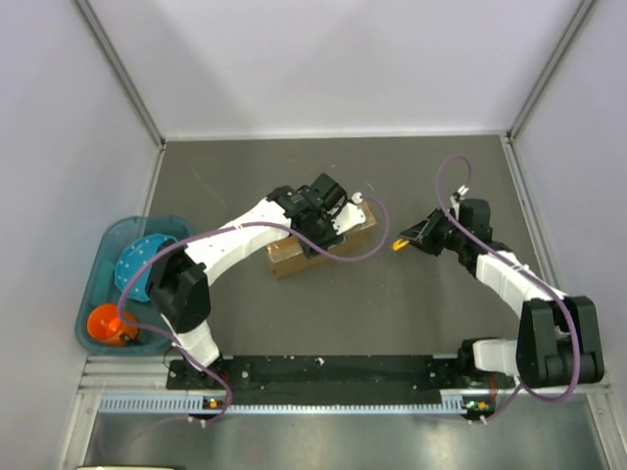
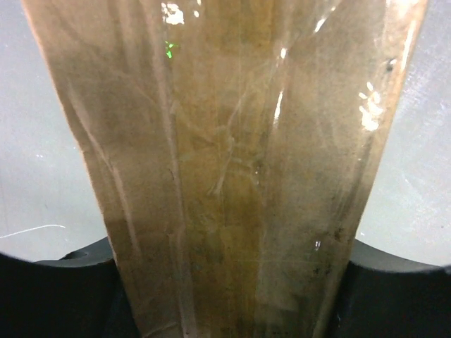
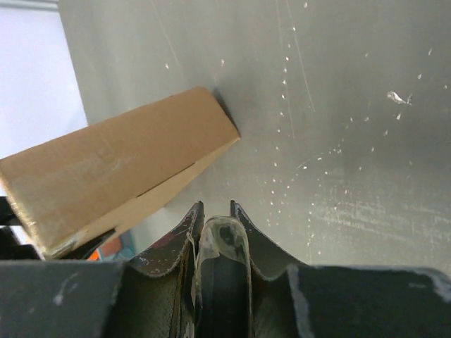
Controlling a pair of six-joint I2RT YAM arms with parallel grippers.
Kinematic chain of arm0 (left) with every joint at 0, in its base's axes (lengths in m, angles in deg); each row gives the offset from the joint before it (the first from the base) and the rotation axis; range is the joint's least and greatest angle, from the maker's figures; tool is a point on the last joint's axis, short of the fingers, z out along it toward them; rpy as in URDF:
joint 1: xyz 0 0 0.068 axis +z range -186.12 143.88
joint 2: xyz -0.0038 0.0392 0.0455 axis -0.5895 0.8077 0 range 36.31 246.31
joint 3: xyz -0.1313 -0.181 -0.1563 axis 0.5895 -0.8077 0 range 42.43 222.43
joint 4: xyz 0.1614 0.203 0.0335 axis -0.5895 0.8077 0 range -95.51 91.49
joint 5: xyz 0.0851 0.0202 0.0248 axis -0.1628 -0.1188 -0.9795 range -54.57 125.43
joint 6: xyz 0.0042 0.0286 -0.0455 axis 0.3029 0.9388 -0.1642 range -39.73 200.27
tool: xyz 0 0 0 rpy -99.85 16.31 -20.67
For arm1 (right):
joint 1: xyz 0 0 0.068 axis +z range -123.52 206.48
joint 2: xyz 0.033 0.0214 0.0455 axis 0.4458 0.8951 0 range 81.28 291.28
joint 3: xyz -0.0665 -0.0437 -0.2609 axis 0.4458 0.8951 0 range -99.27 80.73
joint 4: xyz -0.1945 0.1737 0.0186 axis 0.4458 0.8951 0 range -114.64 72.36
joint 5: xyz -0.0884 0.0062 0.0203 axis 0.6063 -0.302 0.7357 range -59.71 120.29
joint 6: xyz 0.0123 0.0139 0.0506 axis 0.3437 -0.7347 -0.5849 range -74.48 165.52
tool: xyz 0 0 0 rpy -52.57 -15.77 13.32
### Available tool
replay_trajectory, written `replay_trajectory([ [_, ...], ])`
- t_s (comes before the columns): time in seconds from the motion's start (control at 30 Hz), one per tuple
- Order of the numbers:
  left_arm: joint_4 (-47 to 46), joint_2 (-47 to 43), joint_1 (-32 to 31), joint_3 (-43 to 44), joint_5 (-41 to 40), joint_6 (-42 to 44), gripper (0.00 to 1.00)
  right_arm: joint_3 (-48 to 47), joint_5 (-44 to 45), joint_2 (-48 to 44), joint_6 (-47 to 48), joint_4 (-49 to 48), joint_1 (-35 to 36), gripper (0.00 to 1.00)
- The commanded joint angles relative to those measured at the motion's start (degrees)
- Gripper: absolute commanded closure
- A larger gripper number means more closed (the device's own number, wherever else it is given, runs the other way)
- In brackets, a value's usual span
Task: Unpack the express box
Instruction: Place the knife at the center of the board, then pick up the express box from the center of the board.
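Your left pincer (image 1: pixel 331 217) stands half-wide across the express box (image 1: pixel 290 257) and clamps it at the middle of the desk (image 1: pixel 411 323). The box's long axis runs toward your right pincer (image 1: pixel 411 239). That pincer is narrow on a yellow knife (image 1: pixel 399 244), near the box's right end but not touching.
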Motion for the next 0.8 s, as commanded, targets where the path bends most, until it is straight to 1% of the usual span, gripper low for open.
replay_trajectory([
  [0.0,9.48,1.10,-0.20,3.05,3.72,1.33,1.00,-0.83,-4.14,4.81,5.08,-3.60,-0.05,1.00],
  [0.03,9.66,1.28,-0.38,3.66,6.34,1.25,1.00,-1.18,-3.26,7.09,6.05,-2.46,0.04,1.00],
  [0.1,10.63,1.63,-0.64,5.60,8.11,1.33,1.00,-2.67,-1.16,9.12,9.56,1.05,1.00,1.00],
  [0.17,11.33,1.72,-1.08,7.09,10.82,2.03,1.00,-3.20,0.96,11.14,11.06,1.51,1.87,0.96],
  [0.3,11.42,0.58,-1.61,6.75,14.44,3.79,1.00,-5.40,4.91,13.35,13.35,3.79,4.08,0.83],
  [0.33,11.16,0.41,-1.78,6.31,14.88,4.23,1.00,-5.49,5.88,13.44,13.52,4.05,4.43,0.76],
  [0.4,10.02,-0.47,-1.96,4.47,16.02,5.55,1.00,-5.14,6.68,13.79,14.14,4.23,4.87,0.70],
  [0.43,9.58,-0.82,-2.05,3.85,16.12,6.25,1.00,-4.97,7.03,13.70,14.32,4.49,4.87,0.65],
  [0.5,7.30,-1.52,-2.22,1.92,15.86,7.66,1.00,-4.27,7.64,13.09,14.67,4.93,4.87,0.59],
  [0.53,6.59,-1.62,-2.49,1.48,15.51,8.10,1.00,-4.00,8.25,12.65,14.93,5.63,4.87,0.54],
  [0.6,6.15,-1.09,-2.58,1.38,14.19,8.89,1.00,-3.03,8.61,11.16,15.28,6.16,4.87,0.50],
  [0.63,5.54,-0.92,-2.66,1.47,13.84,9.06,1.00,-2.68,9.13,10.46,15.28,6.60,4.87,0.45],
  [0.73,4.04,-0.82,-2.66,1.47,11.91,9.94,1.00,-1.45,10.71,7.48,15.81,9.06,4.87,0.36],
  [0.77,3.08,-0.83,-2.58,1.12,11.55,10.47,1.00,-1.01,11.07,6.42,16.07,10.20,4.87,0.36],
])
